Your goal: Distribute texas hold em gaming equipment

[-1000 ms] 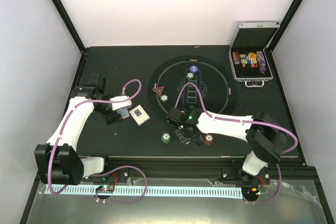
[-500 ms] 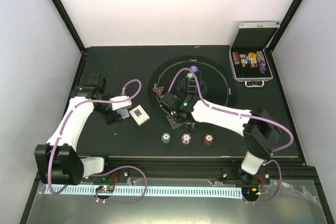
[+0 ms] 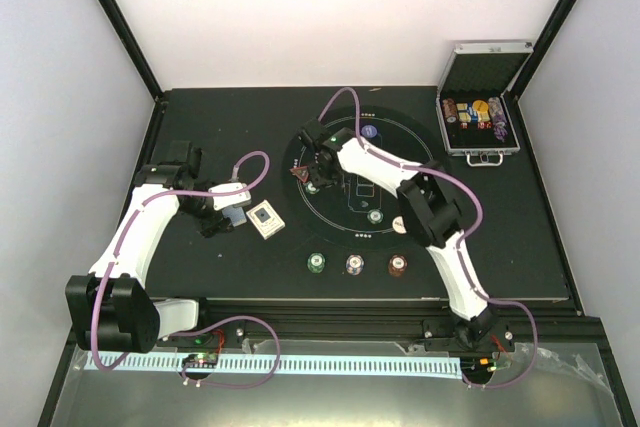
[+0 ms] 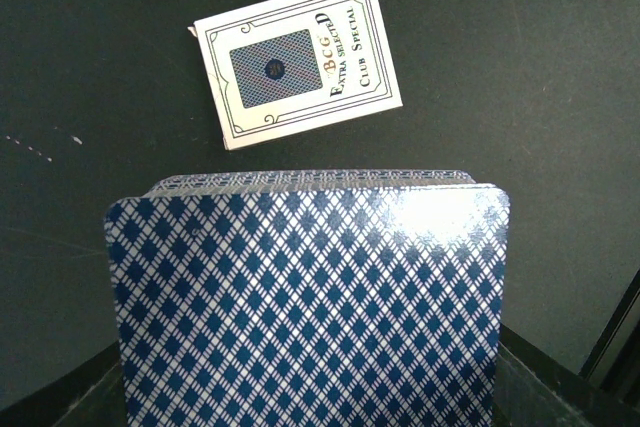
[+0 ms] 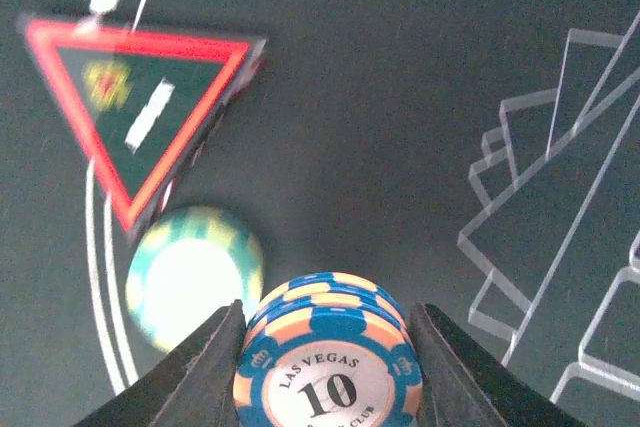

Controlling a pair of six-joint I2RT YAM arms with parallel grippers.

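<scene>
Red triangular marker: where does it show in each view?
Top external: red triangular marker slightly left of centre.
Left wrist: not in view.
Right wrist: the marker fills the upper left.
Shared landmark: the green chip right beside it.

**Table layout: mat at centre, case upper right, cards at left**

On the table (image 3: 250, 117), the case (image 3: 483, 107) sits at the frame's upper right, right against the round mat (image 3: 330, 212) at centre. Left of the mat lies the card box (image 3: 265, 218). Just left of it, the deck (image 4: 310, 297) sits in the left claw (image 3: 225, 219). The chip row (image 3: 354, 264) lies just below the mat. One mid chip (image 3: 374, 215) lies above the row, and a top chip (image 3: 370, 132) lies near the mat's upper edge. At the mat's left, the marker (image 5: 130, 97) lies just above a side chip (image 5: 190, 277). The right claw (image 5: 325, 347) holds a chip stack (image 5: 325, 377) just right of that chip.
</scene>
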